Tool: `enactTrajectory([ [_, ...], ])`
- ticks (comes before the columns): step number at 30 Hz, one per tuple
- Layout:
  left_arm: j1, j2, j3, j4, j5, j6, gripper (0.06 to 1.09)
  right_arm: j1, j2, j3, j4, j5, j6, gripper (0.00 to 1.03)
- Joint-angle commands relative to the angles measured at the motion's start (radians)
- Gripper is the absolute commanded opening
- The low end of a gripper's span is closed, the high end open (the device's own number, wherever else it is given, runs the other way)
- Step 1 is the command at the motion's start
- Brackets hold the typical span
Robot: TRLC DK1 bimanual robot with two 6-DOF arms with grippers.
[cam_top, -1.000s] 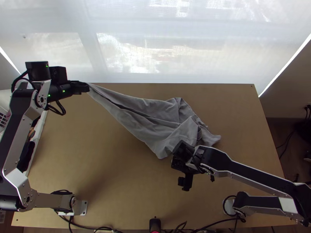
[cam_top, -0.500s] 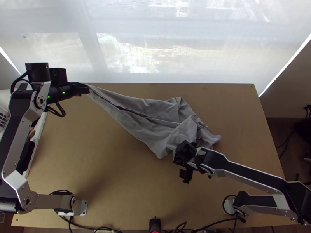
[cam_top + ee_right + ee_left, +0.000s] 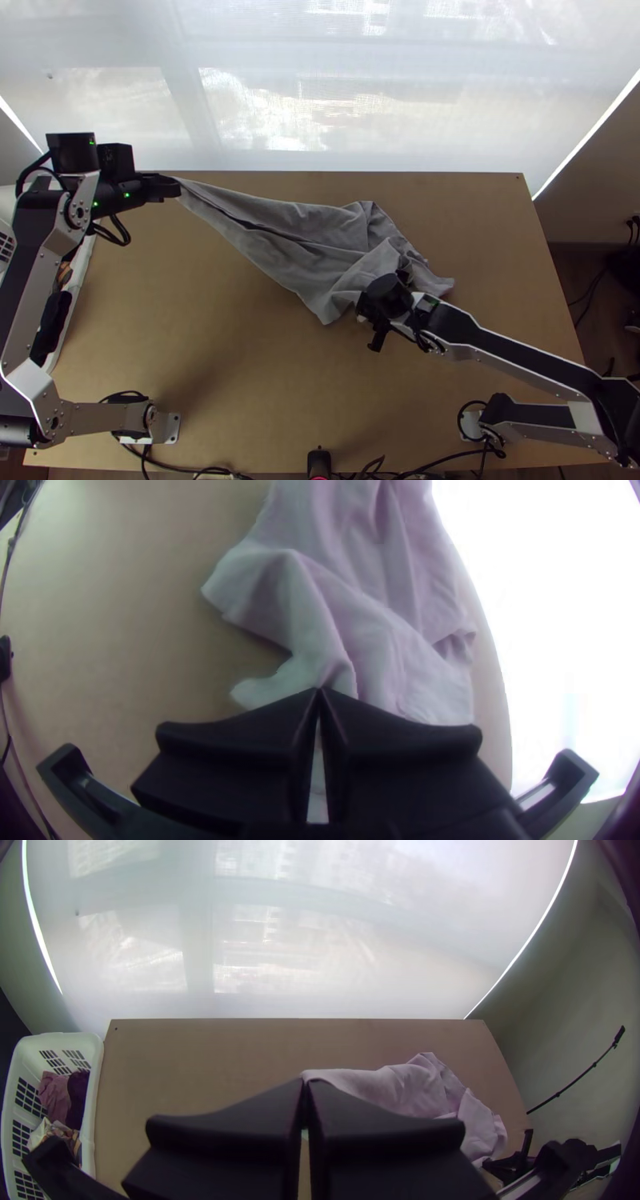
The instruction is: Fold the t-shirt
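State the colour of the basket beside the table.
The basket is white; it shows best in the left wrist view.

1. The t-shirt (image 3: 280, 240) is made of soft-looking matt grey cloth, its surface roughened by creases.
2. The table (image 3: 200, 320) is surfaced in light wood, smooth and faintly sheened.
3. The left arm (image 3: 30, 384) and right arm (image 3: 588, 420) are faced with smooth, metal-looking plates.
4. The wide fingers of the left gripper (image 3: 178, 186) and right gripper (image 3: 377, 338) are finished in smooth matt black.
5. The far side is covered by a translucent, fabric-like blind (image 3: 400, 120).
6. At left, cloth garments (image 3: 55, 1097) are held in a white plastic basket (image 3: 60, 1039).
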Motion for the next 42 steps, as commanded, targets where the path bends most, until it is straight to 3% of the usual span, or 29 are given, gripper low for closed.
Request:
enactTrajectory([
  [1, 0.006, -0.029, -0.016, -0.009, 0.0, 0.002, 0.09, -0.059, -0.041, 0.098, -0.079, 0.011, 0.028, 0.03],
  [7, 0.012, -0.07, -0.023, -0.026, 0.002, 0.002, 0.09, -0.122, -0.077, 0.268, -0.26, 0.01, 0.04, 0.03],
  [14, 0.015, -0.153, 0.019, -0.073, 0.002, 0.002, 0.09, -0.177, -0.113, 0.474, -0.358, 0.001, 0.023, 0.03],
  [28, 0.062, -0.239, 0.384, -0.208, -0.001, 0.002, 0.09, -0.272, -0.117, 0.944, -0.495, 0.024, 0.012, 0.03],
  [42, 0.093, -0.418, 0.606, -0.208, -0.12, 0.1, 0.09, -0.261, -0.173, 1.314, -0.633, 0.103, -0.034, 0.03],
])
